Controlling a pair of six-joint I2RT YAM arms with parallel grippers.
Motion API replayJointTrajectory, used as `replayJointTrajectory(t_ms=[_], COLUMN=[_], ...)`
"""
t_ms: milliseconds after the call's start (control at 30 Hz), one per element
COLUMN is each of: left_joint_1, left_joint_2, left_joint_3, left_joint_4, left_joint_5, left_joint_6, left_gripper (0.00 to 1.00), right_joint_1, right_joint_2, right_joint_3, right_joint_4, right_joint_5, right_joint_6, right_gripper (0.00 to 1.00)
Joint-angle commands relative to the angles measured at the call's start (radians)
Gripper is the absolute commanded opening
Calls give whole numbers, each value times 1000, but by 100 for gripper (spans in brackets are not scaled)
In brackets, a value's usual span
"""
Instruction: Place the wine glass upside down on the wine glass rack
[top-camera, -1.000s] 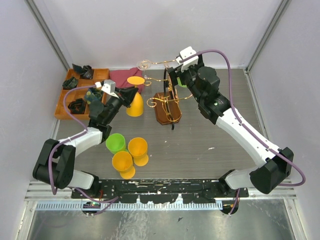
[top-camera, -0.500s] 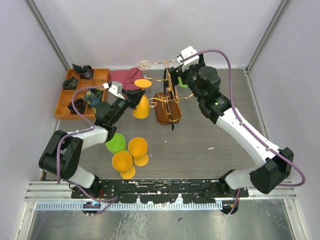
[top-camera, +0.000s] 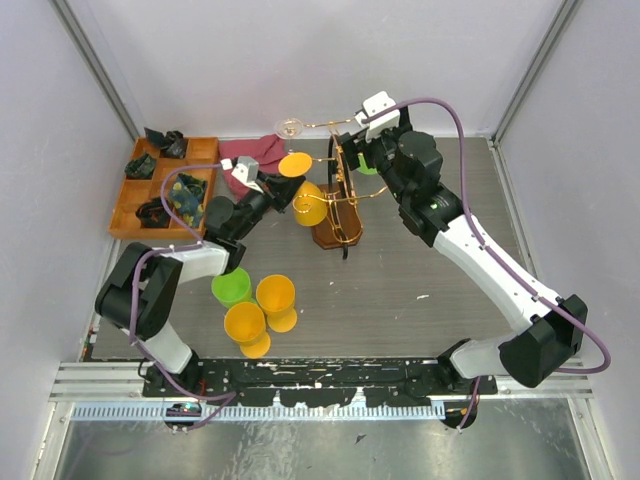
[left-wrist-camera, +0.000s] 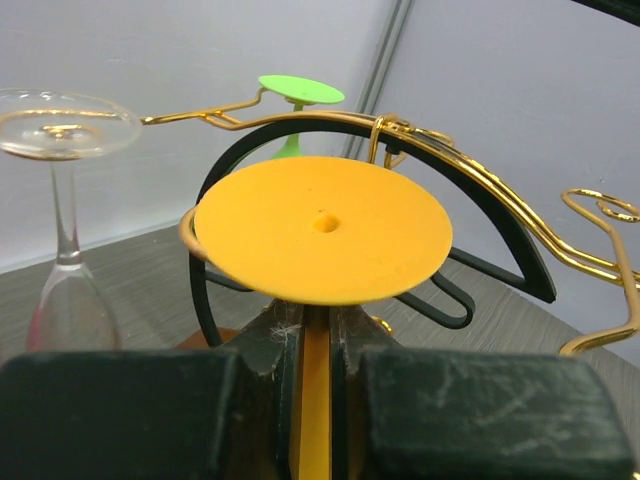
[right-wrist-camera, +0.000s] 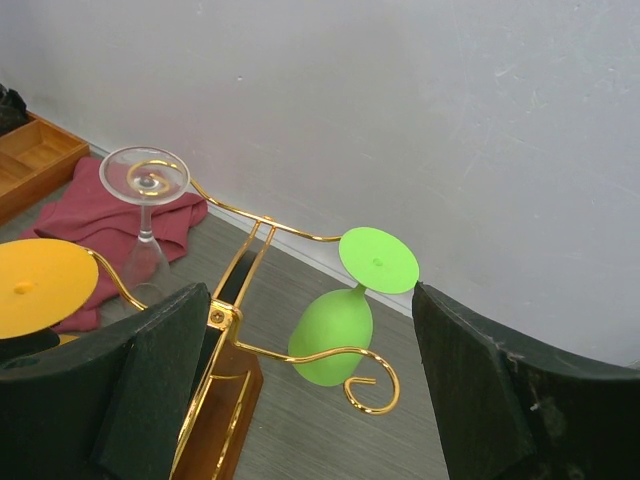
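Note:
My left gripper (top-camera: 284, 192) is shut on the stem of an orange wine glass (top-camera: 309, 203) and holds it upside down, foot (left-wrist-camera: 322, 228) uppermost, right beside the wine glass rack (top-camera: 330, 228). In the left wrist view the stem (left-wrist-camera: 315, 400) runs between my fingers, with the rack's gold arms (left-wrist-camera: 480, 170) just behind the foot. A clear glass (left-wrist-camera: 62, 200) and a green glass (right-wrist-camera: 335, 335) hang upside down on the rack. My right gripper (top-camera: 357, 150) stands open at the rack's far side, its fingers (right-wrist-camera: 150, 390) either side of the green glass without touching it.
A wooden tray (top-camera: 130, 205) with dark items sits at the back left, a red cloth (top-camera: 250, 152) beside it. A green glass (top-camera: 231, 286) and two orange glasses (top-camera: 275, 295) stand on the table in front of the left arm.
The left gripper has carried the orange glass to the right, from beside the red cloth to the rack's arms. The right arm has not moved.

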Motion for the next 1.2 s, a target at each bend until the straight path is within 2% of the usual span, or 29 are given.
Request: replayJointTrajectory(t_ms=[0, 633, 1167], left_joint_1=[-9, -19, -7], left_joint_2=[40, 148, 77], left_joint_3=[57, 146, 35], left_joint_4=[73, 30, 105], left_joint_5=[-2, -101, -229], left_joint_6=[-11, -3, 34], left_gripper=[0, 0, 0], right_joint_1=[-10, -30, -39], right_joint_2=[-6, 10, 14], right_joint_3=[1, 1, 1], right_joint_4=[29, 29, 30], right_joint_5=[-8, -15, -24], right_joint_6=[-9, -7, -5], right_gripper=[87, 88, 88])
